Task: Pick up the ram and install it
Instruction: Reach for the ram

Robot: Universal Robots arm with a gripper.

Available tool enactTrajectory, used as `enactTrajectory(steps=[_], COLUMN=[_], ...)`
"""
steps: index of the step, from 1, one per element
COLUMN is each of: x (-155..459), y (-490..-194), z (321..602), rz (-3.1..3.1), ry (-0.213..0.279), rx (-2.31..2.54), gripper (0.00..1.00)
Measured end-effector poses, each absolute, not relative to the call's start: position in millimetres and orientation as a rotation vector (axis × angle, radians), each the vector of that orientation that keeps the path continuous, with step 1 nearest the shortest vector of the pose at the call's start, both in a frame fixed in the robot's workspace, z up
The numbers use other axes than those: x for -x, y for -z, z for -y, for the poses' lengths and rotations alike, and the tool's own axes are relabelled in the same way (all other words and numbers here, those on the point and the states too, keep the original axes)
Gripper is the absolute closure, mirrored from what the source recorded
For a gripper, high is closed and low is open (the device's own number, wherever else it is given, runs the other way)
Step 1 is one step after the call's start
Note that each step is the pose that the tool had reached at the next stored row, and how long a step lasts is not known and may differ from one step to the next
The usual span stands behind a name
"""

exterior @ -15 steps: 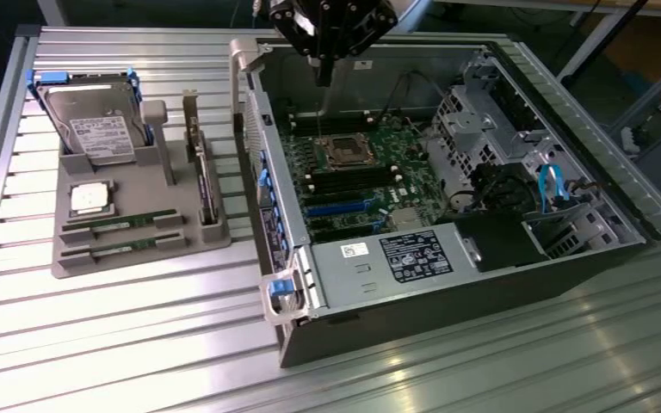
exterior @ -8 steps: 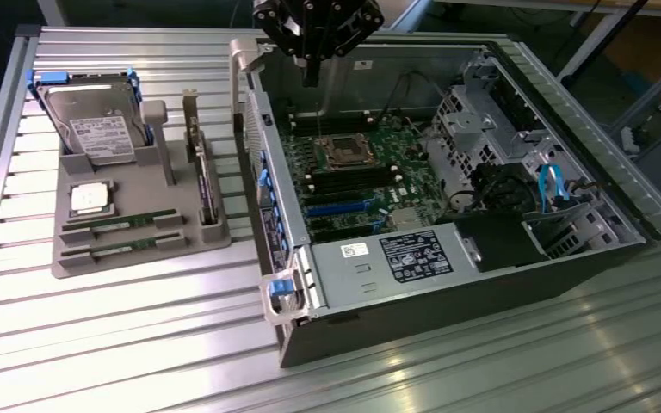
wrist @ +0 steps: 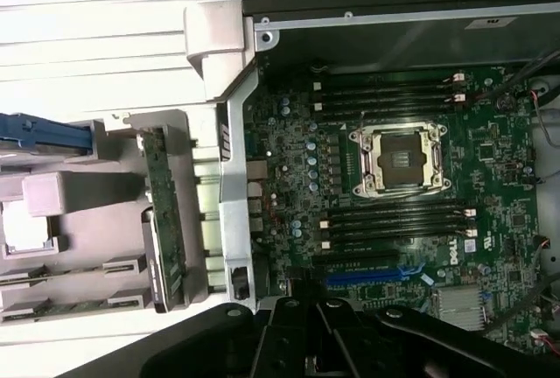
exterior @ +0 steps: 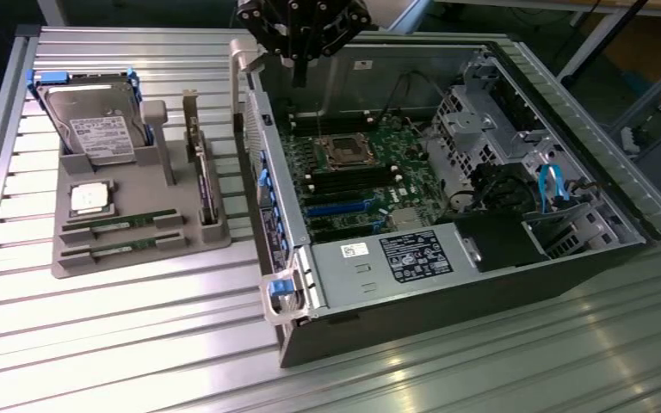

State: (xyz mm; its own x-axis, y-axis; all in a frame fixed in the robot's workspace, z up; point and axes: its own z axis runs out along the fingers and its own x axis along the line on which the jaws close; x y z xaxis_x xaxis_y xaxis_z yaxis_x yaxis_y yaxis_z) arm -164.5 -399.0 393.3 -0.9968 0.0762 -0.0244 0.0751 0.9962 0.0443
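On the ribbed metal counter (exterior: 135, 344), the open computer case (exterior: 457, 301) fills the exterior view from centre to three o'clock, its green motherboard (exterior: 391, 138) facing up. At nine o'clock of the case, just beside its wall, sits a grey tray (exterior: 135, 268). A hard drive (exterior: 95, 125) leans upright at the tray's twelve o'clock end, and an expansion card (exterior: 204, 185) stands on edge along its three o'clock side. The pincer (exterior: 299, 79) hangs at twelve o'clock, over the case's far wall, jaws closed together and gripping nothing. The ram (exterior: 118, 225) lies flat in a slot at the tray's six o'clock end, well apart from the pincer, with a second stick (exterior: 118, 252) in the slot just beside it. A square silver-topped CPU chip (exterior: 89, 198) rests between the hard drive and the ram. The processor socket (exterior: 340, 151) sits mid-motherboard.
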Motion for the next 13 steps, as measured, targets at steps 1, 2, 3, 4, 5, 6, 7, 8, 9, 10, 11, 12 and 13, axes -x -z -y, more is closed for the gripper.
enactTrajectory(steps=[1,2,3,4,5,6,7,8,9,10,11,12,13], x=[166.4,168.0,170.0,173.7,175.5,177.5,179.5,181.4,183.3,185.3,187.3,189.4,191.6], y=[-393.3,-393.3,-393.3,-393.3,-393.3,-393.3,-393.3,-393.3,-393.3,-393.3,-393.3,-393.3,-393.3], z=[398.9,398.9,398.9,398.9,398.9,398.9,398.9,398.9,398.9,398.9,398.9,398.9,398.9], rz=[-3.112,-3.112,-3.112,-3.112,-3.112,-3.113,-3.113,-3.113,-3.112,-3.112,-3.112,-3.112,-3.112], ry=[-0.068,-0.068,-0.068,-0.068,-0.068,-0.068,-0.068,-0.068,-0.068,-0.068,-0.068,-0.068,-0.068], rx=[-0.118,-0.118,-0.118,-0.118,-0.118,-0.118,-0.118,-0.118,-0.118,-0.118,-0.118,-0.118,-0.118], gripper=[0.90,0.90,0.90,0.90,0.90,0.90,0.90,0.90,0.90,0.90,0.90,0.90,0.90])
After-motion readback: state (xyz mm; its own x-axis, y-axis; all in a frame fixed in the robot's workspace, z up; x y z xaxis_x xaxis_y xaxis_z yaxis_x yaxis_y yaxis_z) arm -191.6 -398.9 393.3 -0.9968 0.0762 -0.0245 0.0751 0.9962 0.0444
